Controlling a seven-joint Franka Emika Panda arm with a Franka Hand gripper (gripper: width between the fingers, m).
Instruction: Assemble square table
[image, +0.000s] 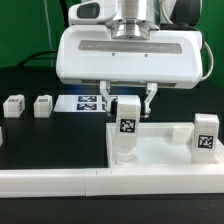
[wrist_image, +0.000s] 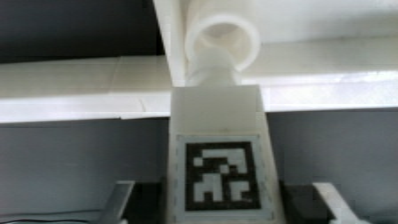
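Gripper around upright leg block

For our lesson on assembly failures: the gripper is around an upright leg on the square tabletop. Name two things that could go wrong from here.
1. The leg between the fingers of the gripper may sit crooked on the tabletop and tilt or jam when turned.
2. The wide gripper body hangs near the second upright leg; a sideways move could knock it.
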